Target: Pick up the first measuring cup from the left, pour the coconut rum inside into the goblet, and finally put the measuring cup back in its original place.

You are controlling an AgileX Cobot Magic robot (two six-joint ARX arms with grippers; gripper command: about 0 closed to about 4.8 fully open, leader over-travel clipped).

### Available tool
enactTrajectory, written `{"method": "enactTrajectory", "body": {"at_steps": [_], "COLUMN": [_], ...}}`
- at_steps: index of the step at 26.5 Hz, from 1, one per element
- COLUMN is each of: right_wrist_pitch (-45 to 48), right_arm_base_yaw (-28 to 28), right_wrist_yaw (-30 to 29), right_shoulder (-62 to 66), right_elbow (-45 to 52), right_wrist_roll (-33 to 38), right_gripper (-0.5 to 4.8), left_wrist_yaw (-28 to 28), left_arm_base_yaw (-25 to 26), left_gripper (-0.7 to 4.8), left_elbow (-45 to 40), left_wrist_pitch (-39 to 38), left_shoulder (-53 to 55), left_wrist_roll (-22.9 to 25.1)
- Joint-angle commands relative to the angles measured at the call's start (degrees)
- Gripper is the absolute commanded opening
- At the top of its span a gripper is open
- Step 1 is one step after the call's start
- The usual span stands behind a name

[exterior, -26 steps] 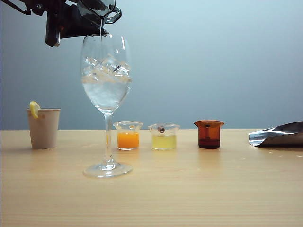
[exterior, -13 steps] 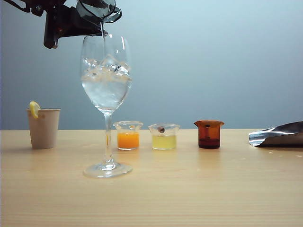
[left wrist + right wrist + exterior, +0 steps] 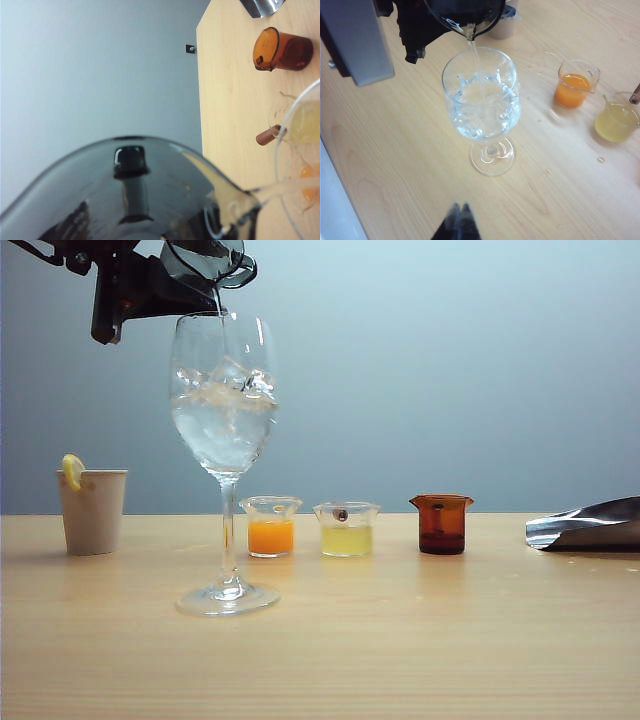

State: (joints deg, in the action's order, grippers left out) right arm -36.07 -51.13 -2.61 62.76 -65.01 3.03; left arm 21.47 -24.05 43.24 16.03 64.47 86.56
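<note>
Left gripper clamped on tilted measuring cup above goblet rim; rum streaming in. Right gripper shut, empty, hovering near goblet foot. Risk: spout drifting past rim spills onto table.

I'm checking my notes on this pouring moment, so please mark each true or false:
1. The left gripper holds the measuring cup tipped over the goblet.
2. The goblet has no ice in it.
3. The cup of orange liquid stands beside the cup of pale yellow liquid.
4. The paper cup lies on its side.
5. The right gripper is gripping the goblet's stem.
1. True: the left gripper holds the measuring cup tipped above the goblet, with a thin clear stream falling.
2. False: ice cubes float in it.
3. True: the orange cup stands beside the yellow cup.
4. False: the paper cup stands upright, lemon slice on its rim.
5. False: the right gripper is shut, apart from the goblet.
</note>
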Motion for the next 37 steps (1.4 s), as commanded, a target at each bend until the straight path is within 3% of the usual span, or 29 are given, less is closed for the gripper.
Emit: {"method": "enactTrajectory", "body": {"at_steps": [1, 7, 8, 9, 11, 13, 23, 31, 37], "right_wrist_pitch": [0.5, 0.6, 1.7, 3.7, 4.7, 4.6, 4.6, 4.6, 4.6], "right_arm_base_yaw": [0.0, 0.0, 0.2, 0.4, 0.4, 0.3, 0.3, 0.3, 0.3], "right_wrist_yaw": [0.0, 0.4, 4.8, 13.1, 21.5, 25.6, 25.6, 25.6, 25.6], "right_shoulder": [-0.2, -0.2, -0.2, 0.3, 0.4, 0.4, 0.4, 0.4, 0.4], "right_elbow": [-0.1, -0.1, -0.1, -0.1, -0.2, -0.2, -0.2, -0.2, -0.2], "right_wrist_roll": [-0.1, 0.3, 3.2, 4.5, 4.5, 4.5, 4.5, 4.5, 4.5], "right_gripper": [-0.09, -0.09, -0.09, -0.09, -0.09, -0.09, -0.09, -0.09, -0.09], "left_wrist_yaw": [0.3, 0.2, 0.2, 0.3, 0.2, 0.3, 0.7, 3.1, 3.0], "left_arm_base_yaw": [-0.1, -0.1, -0.1, -0.1, -0.1, -0.1, -0.1, -0.2, -0.2], "left_gripper": [1.68, 1.69, 1.69, 1.68, 1.64, 1.43, 1.43, 1.44, 1.44], "left_elbow": [0.3, 0.3, 0.3, 0.3, 0.3, 0.3, 0.3, 0.3, 0.3], "left_wrist_pitch": [0.7, -1.0, -1.1, -1.1, -1.2, -1.2, -1.9, -1.7, -1.6], "left_shoulder": [-0.2, -0.2, -0.2, -0.2, -0.2, -0.2, -0.3, -0.3, -0.3], "left_wrist_roll": [0.0, 0.2, 0.5, 2.1, 2.6, 4.6, 10.6, 10.6, 15.8]}}
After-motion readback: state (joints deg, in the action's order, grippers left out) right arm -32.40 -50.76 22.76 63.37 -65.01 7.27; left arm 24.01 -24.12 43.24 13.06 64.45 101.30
